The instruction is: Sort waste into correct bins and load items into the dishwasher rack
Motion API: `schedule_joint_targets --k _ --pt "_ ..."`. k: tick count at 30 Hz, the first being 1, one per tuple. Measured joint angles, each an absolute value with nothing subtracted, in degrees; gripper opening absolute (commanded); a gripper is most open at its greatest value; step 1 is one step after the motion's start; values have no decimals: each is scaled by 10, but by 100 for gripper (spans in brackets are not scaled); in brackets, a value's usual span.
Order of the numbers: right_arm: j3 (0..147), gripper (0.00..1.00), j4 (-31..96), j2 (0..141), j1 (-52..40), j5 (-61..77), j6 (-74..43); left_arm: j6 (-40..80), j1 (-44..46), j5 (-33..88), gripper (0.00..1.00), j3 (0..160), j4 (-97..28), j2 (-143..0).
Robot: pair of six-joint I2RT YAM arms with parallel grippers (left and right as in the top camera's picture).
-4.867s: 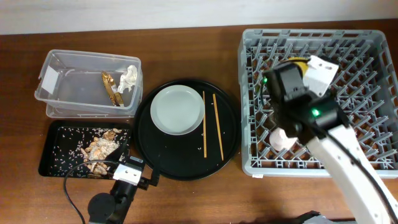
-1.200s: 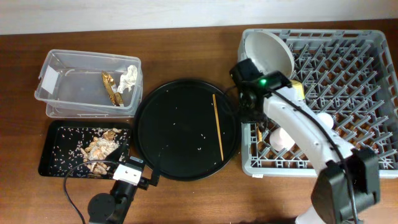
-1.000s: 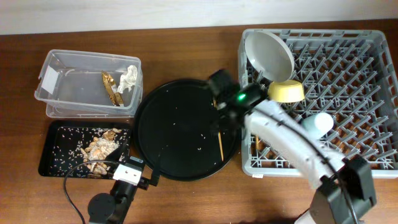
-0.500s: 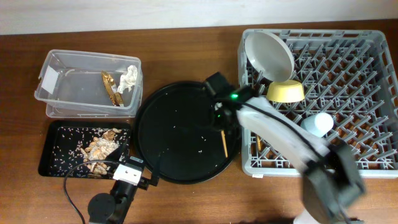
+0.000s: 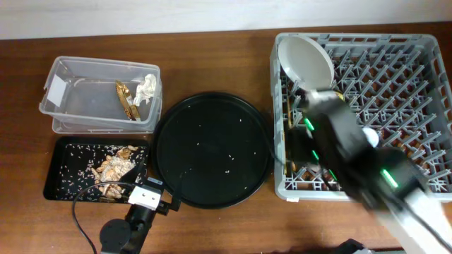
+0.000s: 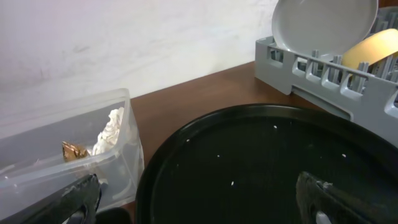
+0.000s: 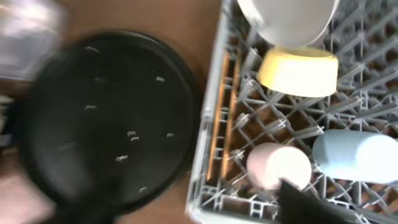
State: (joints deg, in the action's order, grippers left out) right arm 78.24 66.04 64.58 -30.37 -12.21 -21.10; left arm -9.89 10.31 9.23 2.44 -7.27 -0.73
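Surface: brown wooden table (image 5: 212, 63), white wall (image 5: 141, 14) behind.
Clear tub (image 5: 99, 120): far left, holding tissue (image 5: 146, 88) and wrapper (image 5: 126, 100).
Black tray (image 5: 51, 185): food scraps (image 5: 113, 169) inside.
Left gripper (image 6: 198, 186): fingers spread, empty, at round tray (image 5: 212, 120) near edge.
Rack (image 5: 424, 39): plate (image 5: 305, 60), yellow bowl (image 7: 298, 71), pink cup (image 7: 278, 165), blue cup (image 7: 354, 155) inside.
Right gripper (image 7: 298, 202): blurred above rack; opening, empty.

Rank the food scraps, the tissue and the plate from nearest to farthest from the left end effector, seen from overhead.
1. Food scraps, just left of the left end effector.
2. Tissue, in the tub beyond.
3. Plate, far right, in the rack.
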Motion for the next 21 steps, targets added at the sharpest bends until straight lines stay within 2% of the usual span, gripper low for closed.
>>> schedule_joint_targets --k 2,7,9,10,12,13,15,19,21 --pt "788 99 688 516 -343 -117 -210 -99 103 92 99 24 -72 -7" --pt "787 99 791 381 -350 -100 -210 -99 103 92 99 24 -72 -7" --pt "786 99 787 350 -339 -113 -205 -99 103 92 99 24 -72 -7" --pt "782 99 770 324 -303 -113 -189 -99 103 92 99 24 -72 -7" --pt "746 99 717 258 -204 -80 -126 -99 103 92 99 24 -72 -7" --pt "692 99 699 216 -133 -58 -98 -99 103 93 100 24 -72 -7" --pt "552 99 600 144 -67 -33 -73 -99 103 92 99 24 -71 -7" --pt "231 99 342 17 -40 29 -64 -99 103 93 99 24 -72 -7" --pt "147 99 235 9 -40 44 -62 -99 103 92 99 24 -72 -7"
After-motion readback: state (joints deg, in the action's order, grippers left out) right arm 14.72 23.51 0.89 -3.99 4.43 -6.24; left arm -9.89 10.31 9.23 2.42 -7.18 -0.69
